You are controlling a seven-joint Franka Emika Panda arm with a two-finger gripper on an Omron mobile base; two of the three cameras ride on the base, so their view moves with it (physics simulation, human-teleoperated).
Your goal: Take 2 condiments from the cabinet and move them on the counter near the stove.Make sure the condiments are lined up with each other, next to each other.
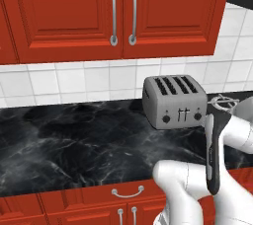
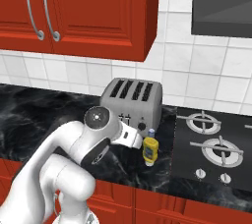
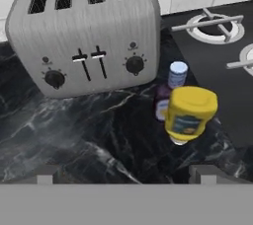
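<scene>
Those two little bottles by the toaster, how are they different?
The yellow squeeze bottle is bright yellow with a blue label; the dark brown bottle has a blue-grey cap. In the hand view the yellow squeeze bottle looks wider and stands nearer, partly covering the dark brown bottle. Both stand on the black marble counter, side by side.

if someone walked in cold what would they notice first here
Probably the silver toaster standing on the black marble counter below the shut red cabinet. Next come the two bottles between the toaster and the stove: a yellow squeeze bottle in front, with a dark brown bottle with a blue-grey cap right behind it. The open claw hangs just above the counter, holding nothing.
</scene>
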